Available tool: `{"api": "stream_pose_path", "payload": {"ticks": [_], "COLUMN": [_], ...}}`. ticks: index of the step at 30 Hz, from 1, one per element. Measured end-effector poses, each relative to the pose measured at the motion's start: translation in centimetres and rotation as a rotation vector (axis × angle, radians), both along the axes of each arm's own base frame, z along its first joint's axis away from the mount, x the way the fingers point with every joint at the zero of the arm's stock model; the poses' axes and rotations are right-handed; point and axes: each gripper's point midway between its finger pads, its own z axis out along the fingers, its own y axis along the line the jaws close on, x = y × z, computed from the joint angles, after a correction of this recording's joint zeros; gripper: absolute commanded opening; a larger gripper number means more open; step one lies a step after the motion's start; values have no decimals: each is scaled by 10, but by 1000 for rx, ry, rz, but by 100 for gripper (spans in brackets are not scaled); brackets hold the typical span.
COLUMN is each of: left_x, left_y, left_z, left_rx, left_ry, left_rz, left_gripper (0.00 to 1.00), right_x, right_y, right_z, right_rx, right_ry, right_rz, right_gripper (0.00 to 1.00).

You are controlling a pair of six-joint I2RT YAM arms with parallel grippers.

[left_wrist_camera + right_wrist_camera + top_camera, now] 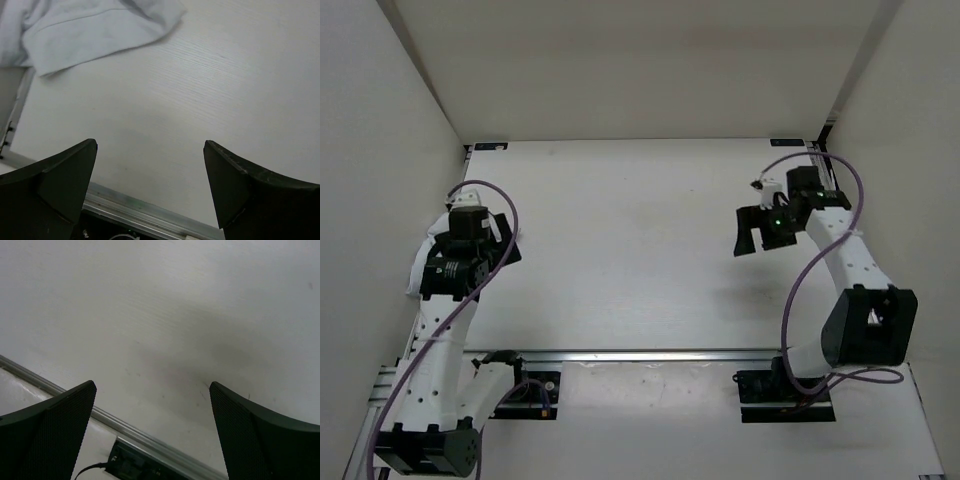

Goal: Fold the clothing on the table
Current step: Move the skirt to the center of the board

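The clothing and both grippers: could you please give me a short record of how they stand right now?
clothing: white fabric, bunched up, lying near the left edge of the table
left gripper: open, holding nothing, over bare tabletop, apart from the clothing
right gripper: open, holding nothing, over the right side of the table; no clothing in its wrist view
fold: not yet begun
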Motion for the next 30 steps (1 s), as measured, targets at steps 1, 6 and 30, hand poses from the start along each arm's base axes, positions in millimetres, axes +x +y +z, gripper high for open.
{"api": "stream_pose_path", "payload": {"ticks": [1, 6, 30], "left_x": [-3, -29, -22], "left_y": [9, 47, 118], "left_z": [1, -5, -80], "left_rx": [8, 22, 2], "left_ry": [-3, -5, -11], "left_rz": [36, 223, 636], "left_gripper": [98, 99, 96], "right_x": [7, 39, 133], "right_y": [11, 84, 247], "right_z": [2, 19, 84], "right_rx": [-4, 13, 462], "right_ry": [-10, -97, -178], "right_rz": [45, 285, 547], "right_gripper": [99, 99, 97]}}
